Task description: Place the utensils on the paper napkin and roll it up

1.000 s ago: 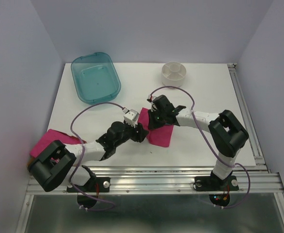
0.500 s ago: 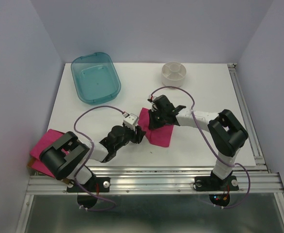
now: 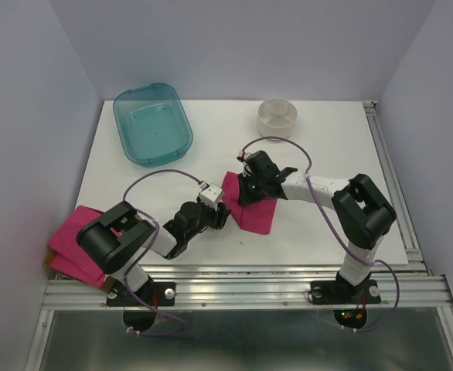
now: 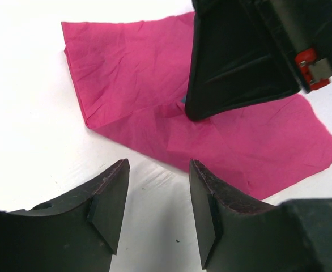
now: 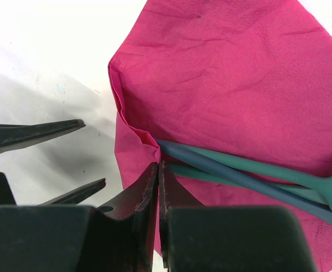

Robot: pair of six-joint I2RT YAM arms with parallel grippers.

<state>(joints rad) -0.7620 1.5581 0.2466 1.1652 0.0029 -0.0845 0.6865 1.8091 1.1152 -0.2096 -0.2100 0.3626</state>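
The magenta paper napkin (image 3: 254, 210) lies at the table's middle, its left part folded over the teal utensils (image 5: 251, 177). Their slim handles run under the fold to a crumpled corner. My right gripper (image 5: 157, 165) is shut, pinching the paper napkin (image 5: 228, 73) at that crumpled fold. From the top it sits on the napkin's left upper part (image 3: 246, 190). My left gripper (image 4: 158, 164) is open over bare table just short of the napkin's near edge (image 4: 154, 141), with nothing between its fingers (image 5: 52, 128). The utensils' heads are mostly out of view.
A thicker pile of pink napkins (image 3: 70, 241) lies at the left front edge. A teal plastic tray (image 3: 153, 124) stands at the back left and a small white bowl (image 3: 277, 116) at the back middle. A metal rail (image 3: 242, 282) runs along the front.
The left arm's elbow has swung in towards its base and its jaws have narrowed a little. The left gripper stays beside the napkin. The right gripper has kept its pinch.
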